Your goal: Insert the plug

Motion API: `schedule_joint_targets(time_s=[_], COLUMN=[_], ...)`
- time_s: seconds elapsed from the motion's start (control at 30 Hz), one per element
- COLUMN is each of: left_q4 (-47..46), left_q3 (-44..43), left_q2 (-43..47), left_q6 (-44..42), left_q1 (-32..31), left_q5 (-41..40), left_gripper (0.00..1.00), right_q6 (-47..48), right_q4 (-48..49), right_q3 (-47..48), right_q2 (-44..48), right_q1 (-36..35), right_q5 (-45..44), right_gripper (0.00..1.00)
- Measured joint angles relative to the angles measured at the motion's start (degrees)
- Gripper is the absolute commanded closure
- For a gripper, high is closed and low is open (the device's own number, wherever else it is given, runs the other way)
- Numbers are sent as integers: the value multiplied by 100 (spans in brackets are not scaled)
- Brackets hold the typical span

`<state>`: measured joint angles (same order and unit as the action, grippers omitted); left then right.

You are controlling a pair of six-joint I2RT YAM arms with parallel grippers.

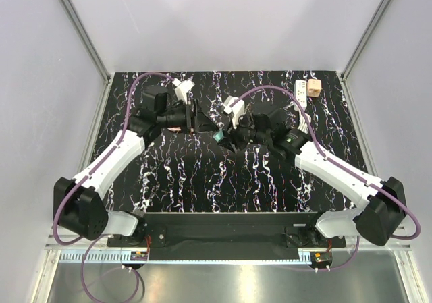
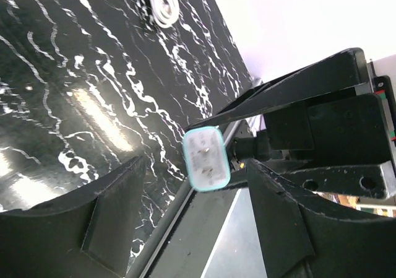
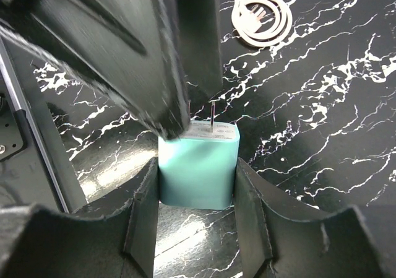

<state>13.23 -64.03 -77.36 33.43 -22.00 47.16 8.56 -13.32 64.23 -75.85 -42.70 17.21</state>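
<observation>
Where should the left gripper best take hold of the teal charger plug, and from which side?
Grip the teal charger plug by its free flat sides near the pronged end, coming from that end; the right gripper clamps the other two sides.

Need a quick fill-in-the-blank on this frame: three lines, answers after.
1. The right hand is shut on a ___ plug.
2. The left hand, its jaws ___, faces the plug's metal prongs.
3. The white power strip lies near the table's far ___ corner.
Answers: teal; open; right.
</observation>
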Motion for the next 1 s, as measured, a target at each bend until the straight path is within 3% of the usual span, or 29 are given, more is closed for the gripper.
schedule_joint_targets(time_s=[0.2, 0.3, 0.4, 0.43, 0.53, 0.57, 0.8, 1.0], left_q4=[-94, -129, -120, -129, -216, -323, -1329, -2415], left_q3=[144, 164, 166, 173, 190, 221, 656, 1099], left_q2=[-173, -201, -232, -243, -254, -254, -245, 59], left_q6=[81, 111, 223, 238, 282, 304, 901, 1665], left_q1=[-170, -219, -229, -227, -227, -225, -90, 229], left_q5=[66, 160, 155, 173, 210, 243, 579, 669], left_gripper=[51, 75, 99, 100, 100, 100, 100, 100], right_q6=[-9, -13, 4, -7, -160, -251, -1152, -2286], right_q4=[0, -11, 4, 7, 2, 4, 26, 90], right_q3=[0, -39, -57, -59, -63, -66, -566, -905], right_q2=[-52, -70, -79, -81, -81, -79, 376, 997], right_q1=[-81, -98, -118, -120, -122, -125, -125, 70], right_q5=[-4, -33, -133, -140, -153, -149, -269, -151], right_gripper=[94, 89, 67, 53, 27, 23, 7, 11])
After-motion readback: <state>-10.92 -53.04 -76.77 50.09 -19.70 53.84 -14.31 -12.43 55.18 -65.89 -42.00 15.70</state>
